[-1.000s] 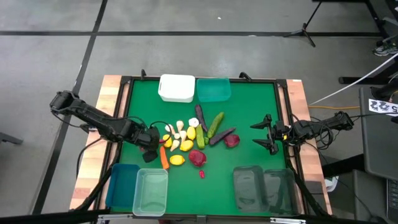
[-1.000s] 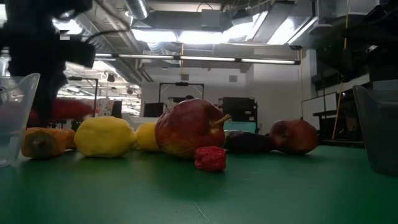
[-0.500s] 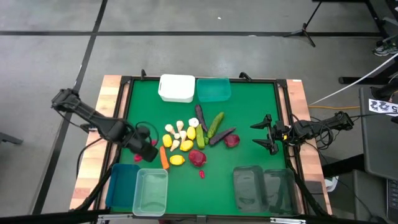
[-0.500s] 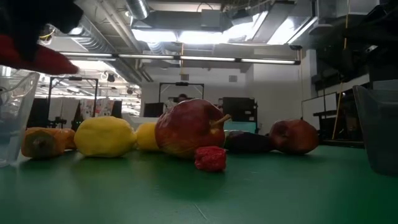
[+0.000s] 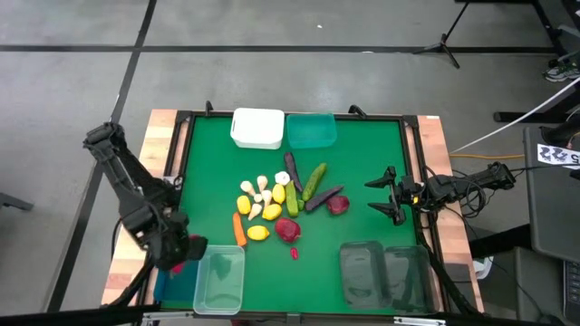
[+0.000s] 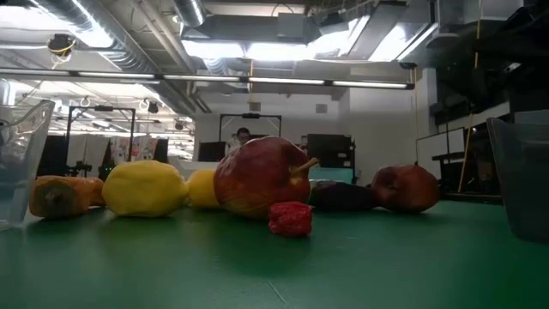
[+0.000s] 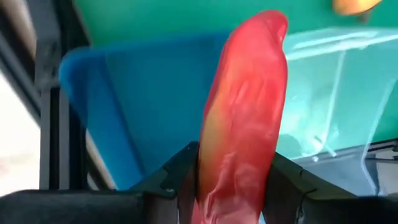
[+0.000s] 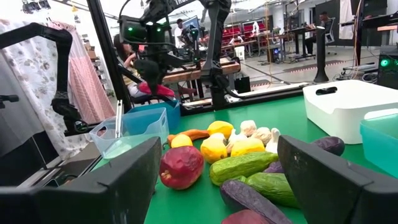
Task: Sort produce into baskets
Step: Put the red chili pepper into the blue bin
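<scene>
Produce (image 5: 276, 204) lies heaped near the middle of the green table (image 5: 362, 172): lemons, garlic, a carrot (image 5: 238, 230), cucumbers, eggplants and two red apples, with one small red piece (image 5: 294, 253) lying apart toward the near edge. A red chilli (image 7: 245, 118) is off the mat, pinched between the fingers of the left tool (image 5: 177, 263), which hangs over the blue basket (image 5: 178, 270) at the near left corner. From the left wrist, the chilli stands upright between the two dark fingers, with the blue basket's floor behind it and the clear pale green basket (image 5: 220, 278) just beside.

Two smoky dark baskets (image 5: 384, 274) sit side by side at the near right corner. A white basket (image 5: 257, 128) and a teal basket (image 5: 312, 129) stand touching along the far edge. A dark frame rims the mat, with wooden strips outside it on both sides.

The right tool (image 5: 387, 195) waits near the right edge, its fingers spread wide and holding nothing. Open green mat lies between it and the heap, and also between the heap and the far baskets.

In the room beyond the table, what seems to be a seated person (image 8: 127, 62) shows dimly from the right wrist.
</scene>
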You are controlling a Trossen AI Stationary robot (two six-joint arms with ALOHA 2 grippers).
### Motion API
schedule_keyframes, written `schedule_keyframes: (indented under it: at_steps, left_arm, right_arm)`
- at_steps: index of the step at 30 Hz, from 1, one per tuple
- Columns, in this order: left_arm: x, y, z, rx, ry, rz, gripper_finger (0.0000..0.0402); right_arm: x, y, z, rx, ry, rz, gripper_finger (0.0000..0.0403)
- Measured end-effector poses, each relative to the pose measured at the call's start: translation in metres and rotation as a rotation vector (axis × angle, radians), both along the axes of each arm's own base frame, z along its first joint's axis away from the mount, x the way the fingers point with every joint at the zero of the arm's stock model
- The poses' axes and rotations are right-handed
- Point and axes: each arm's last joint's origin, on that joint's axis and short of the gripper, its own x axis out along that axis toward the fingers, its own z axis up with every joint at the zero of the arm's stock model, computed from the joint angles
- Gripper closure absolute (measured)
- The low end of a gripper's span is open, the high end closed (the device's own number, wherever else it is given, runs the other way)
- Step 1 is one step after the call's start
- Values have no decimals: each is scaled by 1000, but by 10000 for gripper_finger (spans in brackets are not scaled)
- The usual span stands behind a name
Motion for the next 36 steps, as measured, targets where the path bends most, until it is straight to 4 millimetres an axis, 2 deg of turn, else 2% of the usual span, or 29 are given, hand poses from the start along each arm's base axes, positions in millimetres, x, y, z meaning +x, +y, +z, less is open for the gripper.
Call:
schedule_keyframes:
  at_steps: [4, 7, 17, 27, 30, 36]
  left_arm:
    - [-6, -16, -5, -39, 26, 3, 270]
    - [-5, -20, -10, -12, 34, -26, 270]
    - [-3, -20, -15, 70, -42, -270, 270]
    - [-8, -23, -16, 69, -35, -294, 266]
    - [-10, -24, -16, 71, -36, -300, 247]
    - [-10, -24, -16, 68, -40, -306, 181]
  right_arm:
    - [0, 0, 0, -1, 1, 1, 81]
    - [0, 0, 0, -2, 3, 1, 81]
    - [0, 0, 0, -1, 2, 1, 81]
    - [0, 0, 0, 23, 3, 2, 81]
    - [0, 0, 0, 23, 2, 2, 81]
    - [0, 0, 0, 23, 3, 2, 81]
